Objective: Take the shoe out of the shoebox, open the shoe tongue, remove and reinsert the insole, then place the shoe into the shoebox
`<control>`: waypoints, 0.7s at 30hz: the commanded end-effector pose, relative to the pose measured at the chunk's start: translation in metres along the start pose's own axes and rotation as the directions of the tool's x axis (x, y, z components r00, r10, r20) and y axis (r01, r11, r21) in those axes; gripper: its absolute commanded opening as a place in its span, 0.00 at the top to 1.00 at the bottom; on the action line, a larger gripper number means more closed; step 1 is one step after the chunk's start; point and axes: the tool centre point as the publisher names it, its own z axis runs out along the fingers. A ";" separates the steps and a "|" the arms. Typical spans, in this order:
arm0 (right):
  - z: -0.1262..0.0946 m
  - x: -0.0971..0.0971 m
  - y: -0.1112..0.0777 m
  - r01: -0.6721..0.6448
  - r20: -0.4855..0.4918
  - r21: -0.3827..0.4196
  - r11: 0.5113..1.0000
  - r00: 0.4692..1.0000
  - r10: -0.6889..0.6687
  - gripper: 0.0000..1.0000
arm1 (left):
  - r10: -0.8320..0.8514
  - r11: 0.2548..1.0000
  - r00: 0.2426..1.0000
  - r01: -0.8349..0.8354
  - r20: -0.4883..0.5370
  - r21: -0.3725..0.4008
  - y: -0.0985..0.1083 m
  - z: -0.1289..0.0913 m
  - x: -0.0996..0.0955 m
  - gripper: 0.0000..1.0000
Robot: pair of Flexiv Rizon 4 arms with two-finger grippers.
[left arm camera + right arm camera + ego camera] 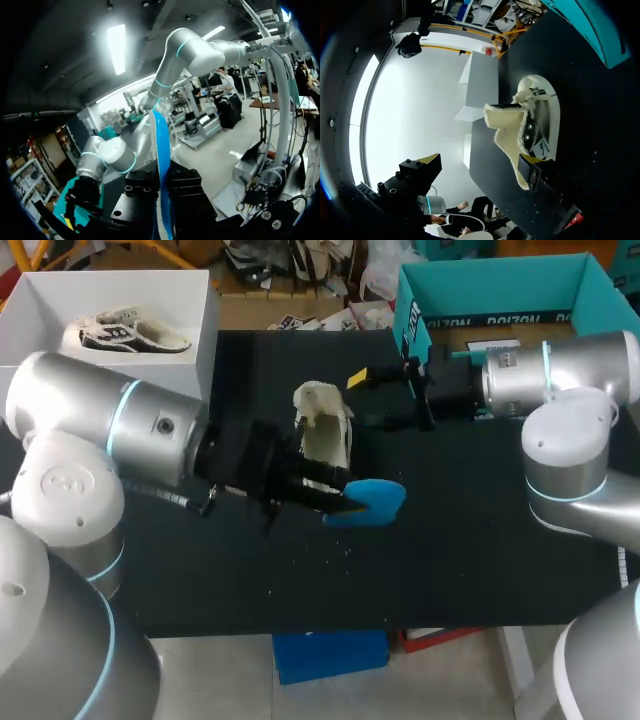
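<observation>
Mid-table, shoe point(325, 435) lengthwise near-to-far, blue insole point(375, 500) at near end

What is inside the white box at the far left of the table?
One black-and-white sneaker lies in the white box, on an otherwise bare floor. The left arm covers the box's near edge, so anything there cannot be seen.

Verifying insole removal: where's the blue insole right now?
In the head view the blue insole is out of the cream shoe, held in the left gripper near mid-table, just on the robot's side of the shoe.
</observation>
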 end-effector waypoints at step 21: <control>0.001 0.000 0.000 0.000 0.000 -0.001 1.000 1.000 0.000 0.00 | 0.570 0.819 0.821 -0.570 -0.029 -0.056 0.017 -0.008 0.053 1.00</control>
